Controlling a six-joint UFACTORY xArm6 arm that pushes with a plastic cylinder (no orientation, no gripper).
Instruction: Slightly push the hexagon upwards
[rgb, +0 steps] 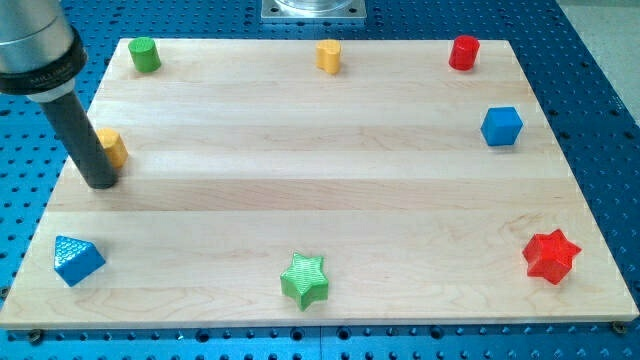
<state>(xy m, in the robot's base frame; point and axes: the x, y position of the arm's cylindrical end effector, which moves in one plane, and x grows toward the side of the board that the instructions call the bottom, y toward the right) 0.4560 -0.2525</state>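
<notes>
My tip (101, 183) rests on the wooden board (320, 200) at the view's left. It stands just below and left of an orange block (113, 148), touching or nearly touching it; the rod hides part of that block, so its shape is unclear. A yellow-orange hexagon block (328, 56) stands at the view's top centre, far from the tip.
A green cylinder (145, 55) is at the top left and a red cylinder (463, 52) at the top right. A blue cube (501, 126) is at the right. A red star (551, 256), a green star (305, 280) and a blue triangular block (76, 260) lie along the bottom.
</notes>
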